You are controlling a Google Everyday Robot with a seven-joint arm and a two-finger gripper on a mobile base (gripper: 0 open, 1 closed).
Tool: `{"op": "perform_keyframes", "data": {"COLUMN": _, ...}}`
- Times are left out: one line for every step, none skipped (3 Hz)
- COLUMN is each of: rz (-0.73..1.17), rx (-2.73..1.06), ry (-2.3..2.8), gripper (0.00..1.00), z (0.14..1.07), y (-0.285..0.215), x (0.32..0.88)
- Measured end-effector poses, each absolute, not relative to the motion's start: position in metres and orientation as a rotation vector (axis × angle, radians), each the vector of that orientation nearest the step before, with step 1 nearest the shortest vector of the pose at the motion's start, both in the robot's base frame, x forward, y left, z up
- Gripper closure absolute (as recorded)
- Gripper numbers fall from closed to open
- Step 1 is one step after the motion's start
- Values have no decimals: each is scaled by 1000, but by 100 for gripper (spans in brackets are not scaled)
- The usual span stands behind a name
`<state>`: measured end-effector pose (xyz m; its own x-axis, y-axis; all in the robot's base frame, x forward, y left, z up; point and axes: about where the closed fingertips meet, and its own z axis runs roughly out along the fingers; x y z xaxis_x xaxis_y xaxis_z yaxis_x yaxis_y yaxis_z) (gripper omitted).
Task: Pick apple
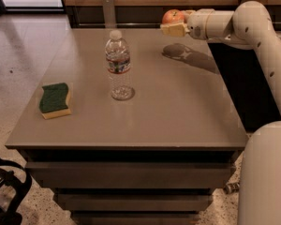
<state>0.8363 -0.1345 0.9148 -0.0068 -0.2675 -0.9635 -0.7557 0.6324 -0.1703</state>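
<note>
The apple (172,16) is small, round and red-orange. It sits between the fingers of my gripper (173,24) at the back right of the table (178,111). The gripper is shut on the apple and holds it clear of the tabletop, with its shadow on the surface below. One tan finger (174,30) shows under the apple; the other is hidden behind it. My white arm (253,22) reaches in from the right.
A clear water bottle (118,65) stands upright near the table's middle, left of the gripper. A green and yellow sponge (55,100) lies at the left edge. A wooden wall with metal brackets runs behind the table. A black object (4,191) sits on the floor at lower left.
</note>
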Motion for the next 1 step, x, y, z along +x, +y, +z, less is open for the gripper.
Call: {"op": "perform_keyframes", "data": {"rz": 439, "rx": -894, "ry": 1525, "gripper": 100, "z": 948, "y": -142, "x": 826}}
